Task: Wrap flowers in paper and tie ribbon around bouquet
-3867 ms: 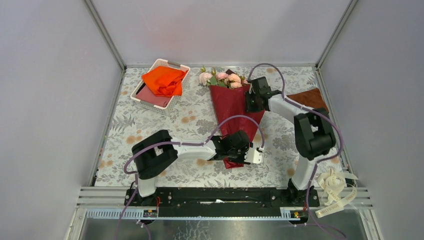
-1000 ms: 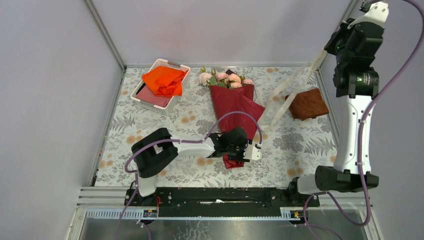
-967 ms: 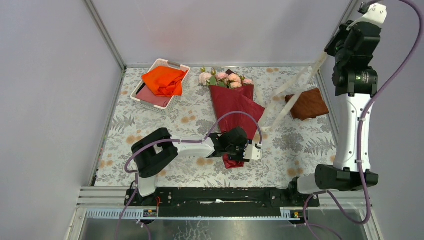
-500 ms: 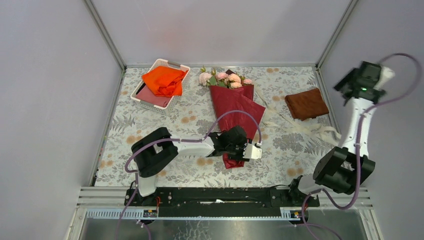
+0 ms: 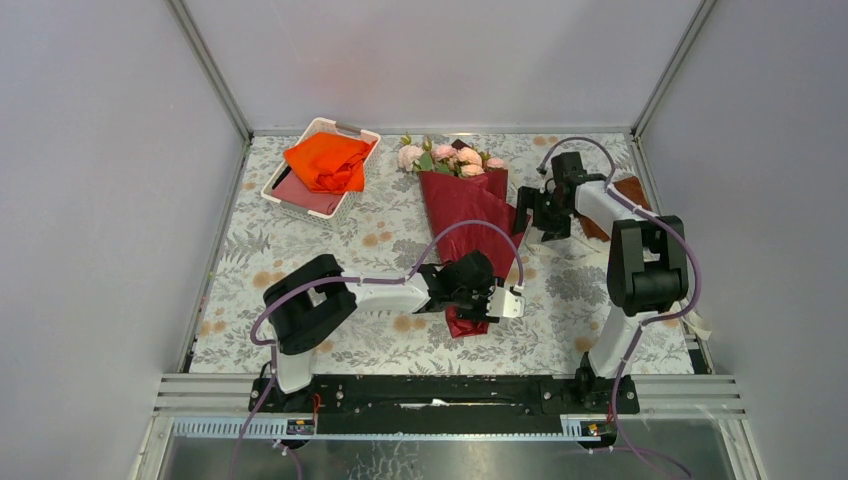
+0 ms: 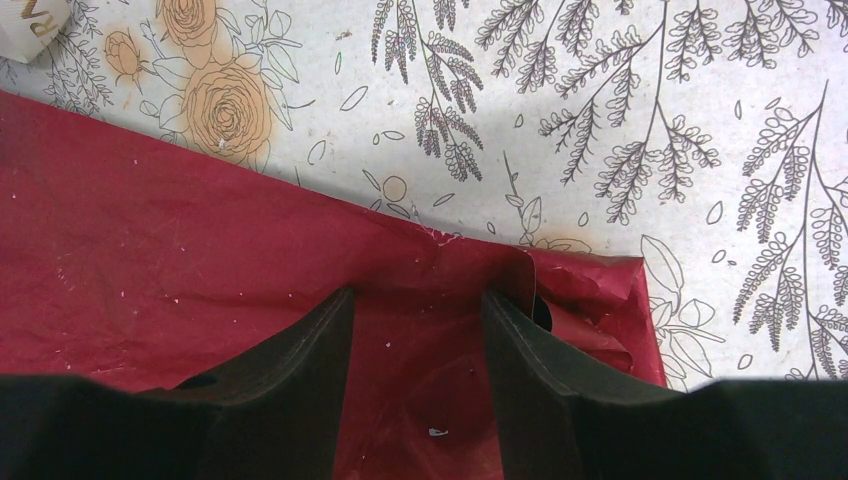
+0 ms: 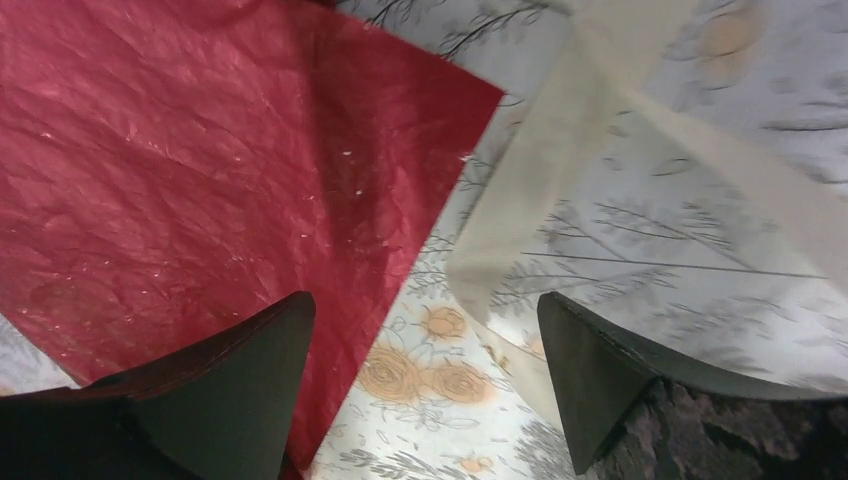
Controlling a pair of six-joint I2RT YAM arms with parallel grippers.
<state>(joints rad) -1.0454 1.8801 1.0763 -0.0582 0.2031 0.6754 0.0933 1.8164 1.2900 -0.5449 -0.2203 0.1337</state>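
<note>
Right hand (image 7: 422,305) gapes empty over paper (image 7: 200,150) and ribbon (image 7: 530,170), brown cloth (image 5: 634,188) beside; left hand (image 6: 418,295) half-spread on paper, grip unclear.

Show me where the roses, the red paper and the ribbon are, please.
roses (image 5: 455,155): top view, on the pink blooms.
paper (image 5: 465,205): top view, on the middle of the red cone.
ribbon (image 7: 540,170): right wrist view, on the cream strip beside the paper's corner.

The right gripper (image 7: 425,320), raised high a second ago, is now lowered, jaws wide apart; the released ribbon (image 7: 545,160) lies flat ahead of and between its fingers (image 7: 230,400).
</note>
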